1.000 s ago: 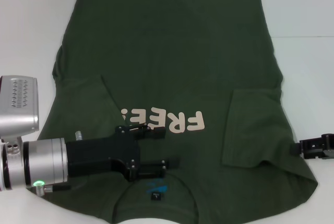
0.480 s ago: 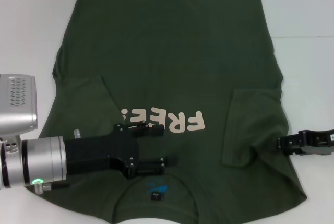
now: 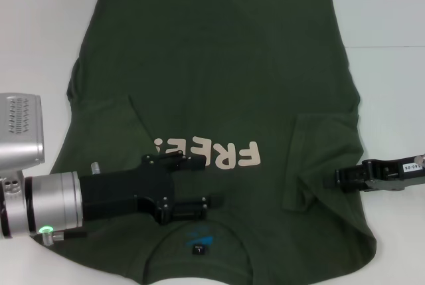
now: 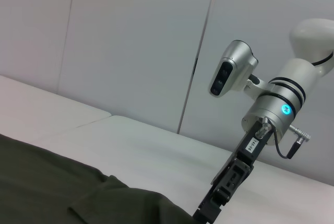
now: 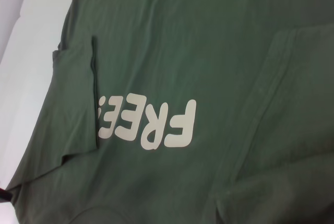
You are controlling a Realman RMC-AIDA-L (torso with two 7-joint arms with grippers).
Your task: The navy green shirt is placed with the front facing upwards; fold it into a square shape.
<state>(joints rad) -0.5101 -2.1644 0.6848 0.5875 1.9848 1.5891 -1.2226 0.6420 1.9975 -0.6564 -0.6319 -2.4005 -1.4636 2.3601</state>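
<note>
The navy green shirt [image 3: 219,66] lies front up on the white table, collar nearest me, cream "FREE!" lettering [image 3: 212,154] across the chest. Both short sleeves [image 3: 109,132] [image 3: 319,159] are folded in over the body. My left gripper [image 3: 204,182] hangs open over the chest just above the collar tag [image 3: 198,250], its jaws apart with nothing between them. At the shirt's right side, my right gripper [image 3: 332,180] is partly open at the fabric beside the folded sleeve. The right wrist view shows the shirt [image 5: 209,51] and its lettering [image 5: 148,122]. The left wrist view shows the right gripper [image 4: 211,208] over the shirt [image 4: 52,192].
The white table [image 3: 40,32] extends past the shirt on both sides, with a seam line at the right [image 3: 392,47]. Pale wall panels [image 4: 130,41] stand behind the table in the left wrist view.
My right gripper has moved left from the table's edge onto the shirt, drawing the shirt's lower right side inward. The left gripper has shifted slightly left and stayed open.
</note>
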